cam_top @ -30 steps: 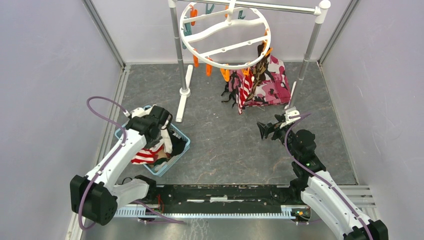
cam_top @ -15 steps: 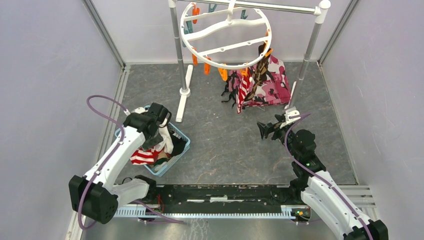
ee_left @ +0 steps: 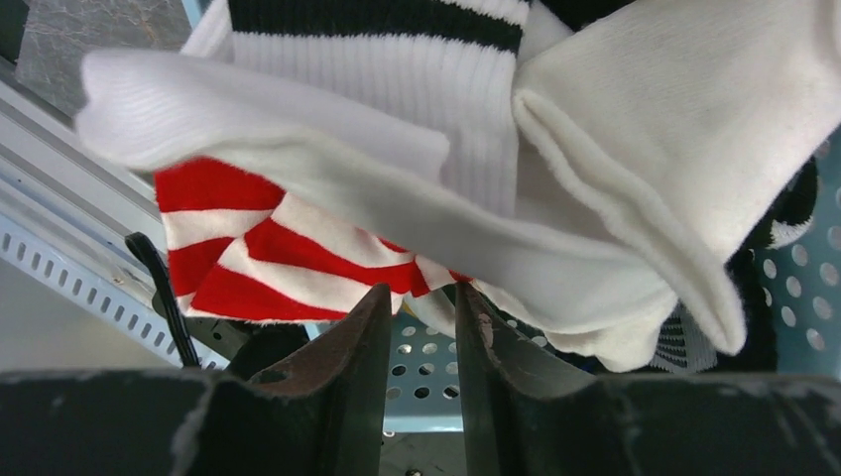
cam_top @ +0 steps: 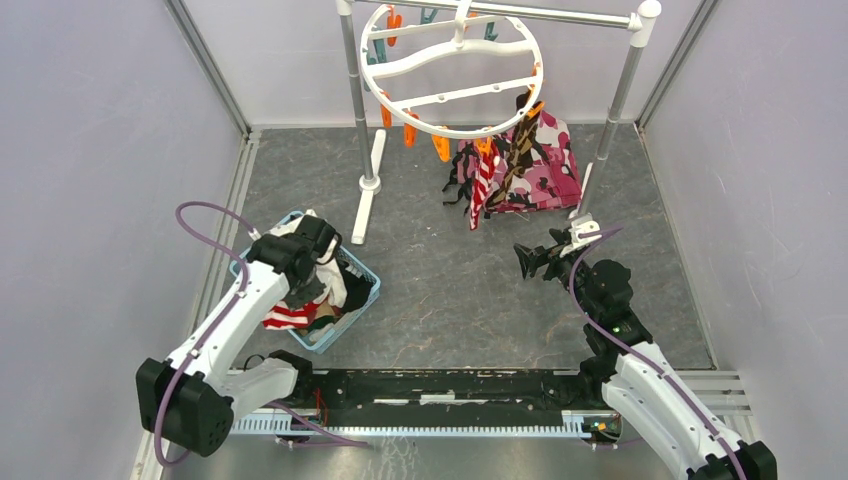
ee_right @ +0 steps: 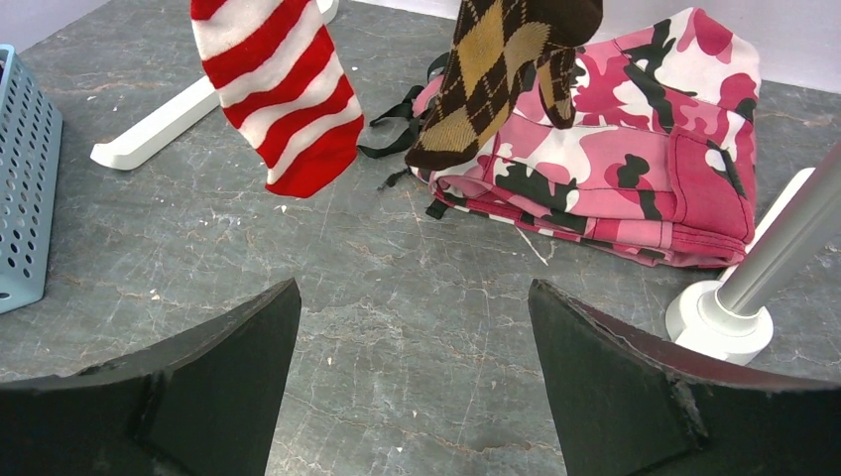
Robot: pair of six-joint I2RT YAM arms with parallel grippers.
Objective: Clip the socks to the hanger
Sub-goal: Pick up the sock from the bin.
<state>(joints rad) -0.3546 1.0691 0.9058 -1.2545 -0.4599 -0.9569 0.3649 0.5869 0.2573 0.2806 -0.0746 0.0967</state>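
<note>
Left wrist: double-grab risk

Left gripper [ee_left: 421, 297], narrowly parted and empty, sits at the heaped white ribbed sock [ee_left: 555, 268] and red-and-white striped sock [ee_left: 268, 268] in a pale blue perforated basket [ee_left: 813, 288]; closing may snag both. Right gripper [ee_right: 415, 290] gapes empty.

White left arm [cam_top: 232, 322] bent over light blue perforated plastic basket [cam_top: 372, 291], left gripper [ee_left: 418, 297] jaws narrowly apart, right arm [cam_top: 640, 372] well right of basket, right gripper [ee_right: 415, 296] jaws spread wide
</note>
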